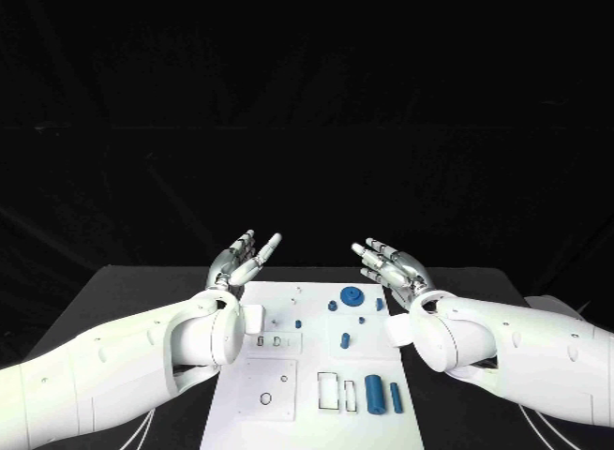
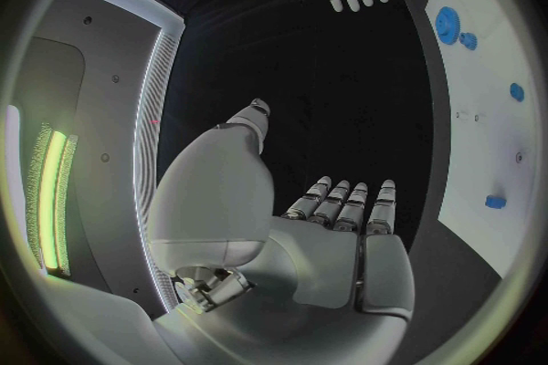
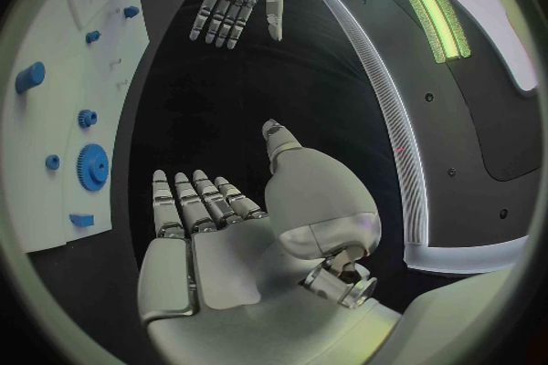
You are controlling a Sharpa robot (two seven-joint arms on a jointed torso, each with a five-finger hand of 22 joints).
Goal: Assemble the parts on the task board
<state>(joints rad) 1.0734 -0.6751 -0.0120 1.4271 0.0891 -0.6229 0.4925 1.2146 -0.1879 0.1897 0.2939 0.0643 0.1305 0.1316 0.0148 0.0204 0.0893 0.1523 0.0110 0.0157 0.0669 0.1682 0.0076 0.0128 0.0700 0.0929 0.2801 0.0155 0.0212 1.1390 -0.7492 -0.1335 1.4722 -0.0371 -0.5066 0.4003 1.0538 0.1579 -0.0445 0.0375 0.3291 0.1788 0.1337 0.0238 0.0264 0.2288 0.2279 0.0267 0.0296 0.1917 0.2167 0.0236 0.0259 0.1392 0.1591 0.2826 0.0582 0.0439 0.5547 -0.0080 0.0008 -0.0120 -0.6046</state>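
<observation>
Overhead, both hands hang open above the far end of the board (image 1: 253, 394), palms turned inward toward each other and nothing held in either. The left hand (image 1: 243, 258) has its fingers straight and apart, clear of the table (image 1: 131, 291); the right hand (image 1: 395, 265) mirrors it across the gap. Below and between them the blue parts lie loose on the white plate: a gear (image 1: 350, 297) near the far edge, smaller studs (image 1: 345, 339) toward the middle, and two cylinders (image 1: 374, 394) at the near edge beside two outlined slots (image 1: 328, 390). The right wrist view shows the gear (image 3: 91, 167) and a peg (image 3: 31, 77) well apart from its hand. Assembly appears not yet begun, so the step in hand is likely a first pick. Done well, that means lowering one hand straight over a single part, keeping the other clear of the board, and closing thumb and finger on the part's sides rather than sweeping across its neighbours. The cylinders look liable to roll if nudged, so a pinch from above seems safest. Which socket takes which part cannot be told from here.
</observation>
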